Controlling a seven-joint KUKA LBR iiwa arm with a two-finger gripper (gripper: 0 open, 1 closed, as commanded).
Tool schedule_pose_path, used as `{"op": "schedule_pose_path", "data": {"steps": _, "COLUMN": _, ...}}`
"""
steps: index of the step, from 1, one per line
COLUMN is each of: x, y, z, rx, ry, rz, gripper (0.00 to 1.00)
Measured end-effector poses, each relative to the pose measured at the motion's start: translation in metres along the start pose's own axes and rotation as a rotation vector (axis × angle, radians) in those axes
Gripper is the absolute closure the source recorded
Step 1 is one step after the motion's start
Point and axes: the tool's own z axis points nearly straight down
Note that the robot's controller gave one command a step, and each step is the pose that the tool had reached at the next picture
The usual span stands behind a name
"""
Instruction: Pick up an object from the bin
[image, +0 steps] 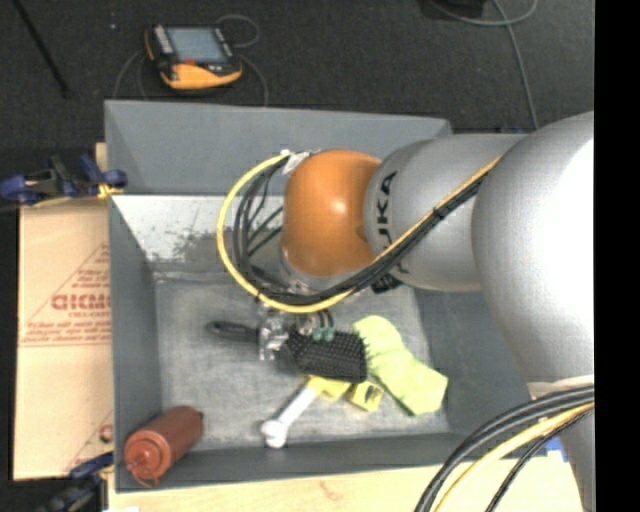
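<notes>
The arm is down in the bin (133, 330) now, its orange wrist cover (325, 210) hanging over the middle. The gripper (272, 340) sits low at the floor, over a black-bristled brush (325, 355), where its handle meets the head. I can't tell from here whether the gripper is released or clenched, because the wrist hides too much of it.

The brush lies near the bin's centre, head up by the gripper, and its black handle points left. On its right it touches a crumpled yellow cloth (405, 375). That handle sticks out just left of the gripper, and a brown bottle (160, 445) sits well apart in the near-left corner.

If the brush is the one, I'd call it light and stiff. The bristles would give and slide under a pinch, and the head looks broad. The black handle is narrow, hard and lying clear on the floor, so it looks the better hold, though smooth plastic may twist in the grip. The cloth could drag along.
</notes>
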Motion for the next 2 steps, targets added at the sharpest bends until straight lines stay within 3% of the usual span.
{"op": "schedule_pose_path", "data": {"steps": 1, "x": 0.004, "y": -0.014, "z": -0.014, "rx": -0.003, "ry": -0.020, "rz": -0.005, "gripper": 1.00}}
{"op": "schedule_pose_path", "data": {"steps": 2, "x": -0.012, "y": 0.028, "z": -0.144, "rx": -0.002, "ry": -0.011, "rz": -0.115, "gripper": 1.00}}
